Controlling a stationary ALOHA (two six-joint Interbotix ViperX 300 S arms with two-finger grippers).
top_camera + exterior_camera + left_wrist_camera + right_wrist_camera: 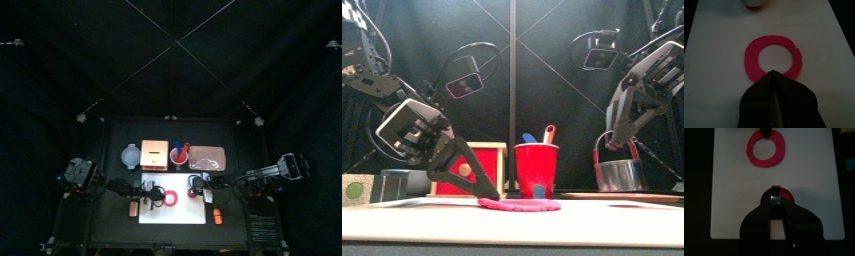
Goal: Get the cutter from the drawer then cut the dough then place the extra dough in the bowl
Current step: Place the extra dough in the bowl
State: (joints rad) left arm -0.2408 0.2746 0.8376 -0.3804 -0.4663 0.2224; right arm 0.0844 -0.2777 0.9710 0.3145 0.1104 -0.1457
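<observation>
Well, worktop (114,215): black; it carries everything below.
Board (181,225): white, at the worktop's front middle, with both my end effectors over it.
Left end effector (773,76): low over the board's left part. Its jaws are part open and its tip lies across the near rim of the ring. I cannot tell whether it pinches the dough or only rests on it.
Right end effector (773,192): over the board's right part, clamped on the cutter's wire handle.
Tray (210,158): pink, behind the board on the right.
Box (158,152): pale wood, behind the board, left of the cup.
Bowl (130,155): blue-grey, just left of the box.
Cup (536,165): red, upright between box and tray.
Ring (751,55): pink-red dough, flat on the board's centre, hole in the middle.
Cutter (616,177): round metal, hanging from my right jaws, well apart from the ring. Red shows inside it from above. I cannot tell whether it touches the board.
Knives: blue (529,138) and red (548,132), standing in the cup.
</observation>
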